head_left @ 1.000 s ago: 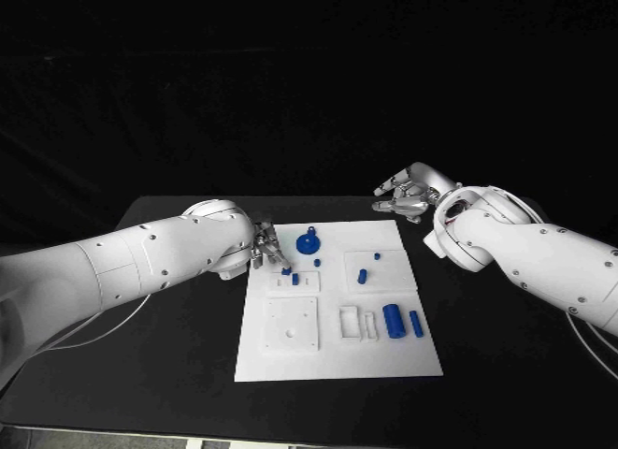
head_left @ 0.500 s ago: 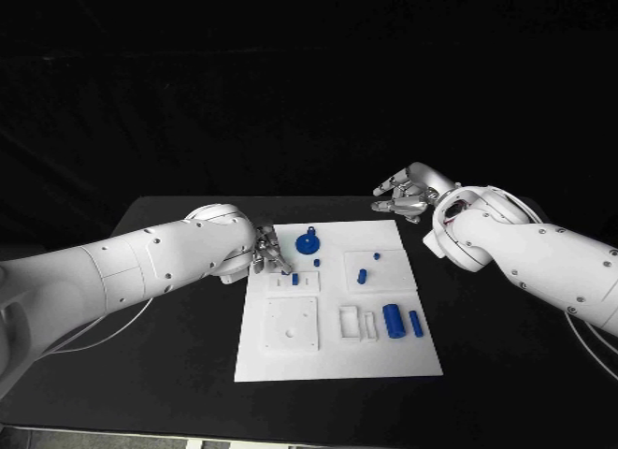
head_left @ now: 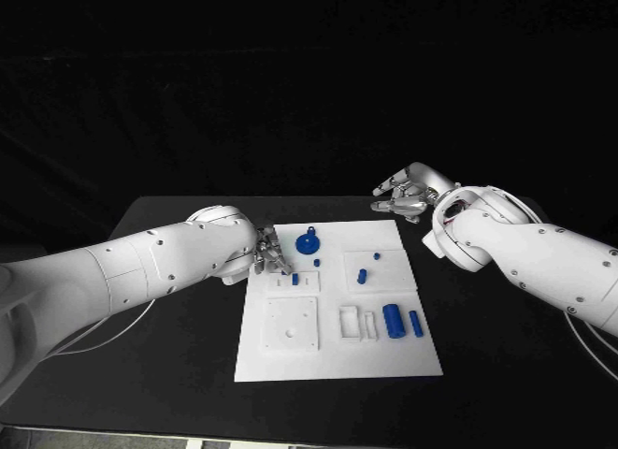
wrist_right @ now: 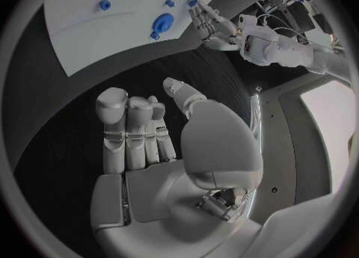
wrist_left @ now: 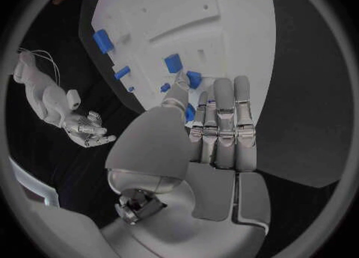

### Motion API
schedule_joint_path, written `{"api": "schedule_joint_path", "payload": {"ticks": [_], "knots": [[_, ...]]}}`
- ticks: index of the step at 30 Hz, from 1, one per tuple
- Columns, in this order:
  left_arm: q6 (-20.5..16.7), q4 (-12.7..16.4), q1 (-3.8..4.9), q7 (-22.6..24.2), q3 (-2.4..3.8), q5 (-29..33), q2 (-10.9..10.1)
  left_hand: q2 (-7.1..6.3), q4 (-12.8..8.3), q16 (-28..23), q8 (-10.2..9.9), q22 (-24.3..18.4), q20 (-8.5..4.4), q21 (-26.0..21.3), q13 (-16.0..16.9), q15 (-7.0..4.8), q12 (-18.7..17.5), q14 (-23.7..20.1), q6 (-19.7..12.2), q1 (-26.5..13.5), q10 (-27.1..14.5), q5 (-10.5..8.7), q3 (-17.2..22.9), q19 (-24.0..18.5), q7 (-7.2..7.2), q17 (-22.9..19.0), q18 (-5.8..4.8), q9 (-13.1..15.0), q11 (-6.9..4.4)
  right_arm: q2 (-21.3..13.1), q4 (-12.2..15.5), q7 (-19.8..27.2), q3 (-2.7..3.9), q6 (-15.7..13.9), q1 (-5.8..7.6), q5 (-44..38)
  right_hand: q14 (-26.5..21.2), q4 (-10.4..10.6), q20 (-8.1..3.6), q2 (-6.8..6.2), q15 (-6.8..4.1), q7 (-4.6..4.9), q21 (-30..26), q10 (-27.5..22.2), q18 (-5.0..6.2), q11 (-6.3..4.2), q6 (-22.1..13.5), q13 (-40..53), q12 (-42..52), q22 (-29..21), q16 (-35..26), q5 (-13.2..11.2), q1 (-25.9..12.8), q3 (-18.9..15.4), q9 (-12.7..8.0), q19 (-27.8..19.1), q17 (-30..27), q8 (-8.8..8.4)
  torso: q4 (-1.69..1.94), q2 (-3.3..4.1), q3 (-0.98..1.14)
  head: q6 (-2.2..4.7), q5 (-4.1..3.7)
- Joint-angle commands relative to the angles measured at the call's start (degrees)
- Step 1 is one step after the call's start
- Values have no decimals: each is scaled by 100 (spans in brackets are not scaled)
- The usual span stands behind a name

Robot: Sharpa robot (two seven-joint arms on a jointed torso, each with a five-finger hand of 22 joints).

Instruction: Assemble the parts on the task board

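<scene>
Your left hand hovers at the task board near its left edge, fingers straight and together, holding nothing; small blue parts lie just past its fingertips. Your right hand hangs off the board's far right corner above the black table, fingers loosely curled, empty.

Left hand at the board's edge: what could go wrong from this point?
1. The left hand hovers at the task board's left edge, close to the small blue pegs and the round blue part. Its fingers could knock a neighbouring piece while reaching for one.
2. The board lies loose on the black table, and the right hand is off it, behind its far right corner, holding nothing. A sideways push might slide the board.
</scene>
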Motion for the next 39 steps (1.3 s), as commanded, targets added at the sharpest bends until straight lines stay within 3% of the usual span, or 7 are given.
{"api": "schedule_joint_path", "payload": {"ticks": [1, 18, 24, 33, 34, 36, 39], "knots": [[-71, -2, -16, 110, 1, 35, 30, 61, -23, 28, 12, 36, -6, 27, -6, -10, -23, 29, 58, -11, 41, -16, -17, 38, -2, 3, 77, 1, -3, 7, 3, 51, 3, 59, -3, -18, 4, 3, -35, 27, -25, 17, -13, -18, 94, -9, 33, -2, -11, 509, -29, 39, -51, -19, 3, 319, 1, -23, -1, -1, -1, -6, 1], [-125, -22, -94, 162, -21, 39, 73, 132, -94, 86, 13, 152, -12, -5, -7, -17, -24, 33, 64, 52, 46, -15, -25, 58, -7, -16, 83, 1, -11, 7, 7, 48, 3, 74, -3, -18, 4, 12, -36, 31, -27, 14, -13, -15, 93, -11, 43, 2, -6, 509, -33, 40, -54, -6, 3, 319, -2, -23, 0, 1, 1, 0, -8], [-107, -40, -96, 152, -31, 31, 73, 226, -222, 103, 19, 183, -21, -1, -9, -29, -26, 35, 84, 259, 51, -12, 82, 65, -10, -16, 88, 3, -26, 5, 11, 48, 3, 77, -3, -18, 4, 12, -36, 31, -27, 14, -13, -15, 93, -11, 43, 2, -6, 509, -33, 40, -54, -6, 3, 319, -2, -23, 2, -2, 0, -1, -13], [-163, -99, -113, 222, -99, 6, 95, 296, -453, 180, 24, 344, -38, 21, -9, -46, -26, 44, 150, 324, 112, -5, 216, 63, -15, -8, 94, 4, -50, 7, 9, 51, 3, 76, -3, -18, 4, 12, -36, 31, -27, 14, -13, -15, 93, -11, 43, 2, -6, 509, -33, 40, -54, -6, 3, 319, -2, -23, 1, -1, -5, 1, -14], [-176, -102, -118, 240, -102, 6, 94, 315, -483, 183, 28, 360, -38, 24, -9, -47, -26, 43, 160, 346, 114, 20, 250, 63, -17, -10, 98, 5, -54, 7, 9, 52, 3, 76, -3, -18, 4, 12, -36, 31, -27, 14, -13, -15, 93, -11, 43, 2, -6, 509, -33, 40, -54, -6, 3, 319, -2, -23, 1, -1, -5, 1, -14], [-219, -102, -130, 295, -108, 9, 86, 334, -577, 215, 40, 418, -47, 48, -9, -61, -24, 71, 197, 398, 141, 290, 354, 73, -8, -6, 115, 8, -63, 6, 10, 54, 3, 74, -3, -18, 4, 12, -36, 31, -27, 14, -13, -15, 93, -11, 43, 2, -6, 509, -33, 40, -54, -6, 3, 319, -2, -23, 2, -3, -7, 0, -18], [-292, -91, -142, 363, -112, 22, 64, 332, -708, 253, 46, 538, -60, 99, -9, -79, -25, 98, 261, 366, 187, 430, 525, 64, -11, -5, 132, 9, -80, 3, 11, 55, 3, 73, -3, -18, 4, 12, -36, 31, -27, 14, -13, -15, 93, -11, 43, 2, -6, 509, -33, 40, -54, -6, 3, 319, -2, -23, 4, -4, -6, -1, -26]]}}
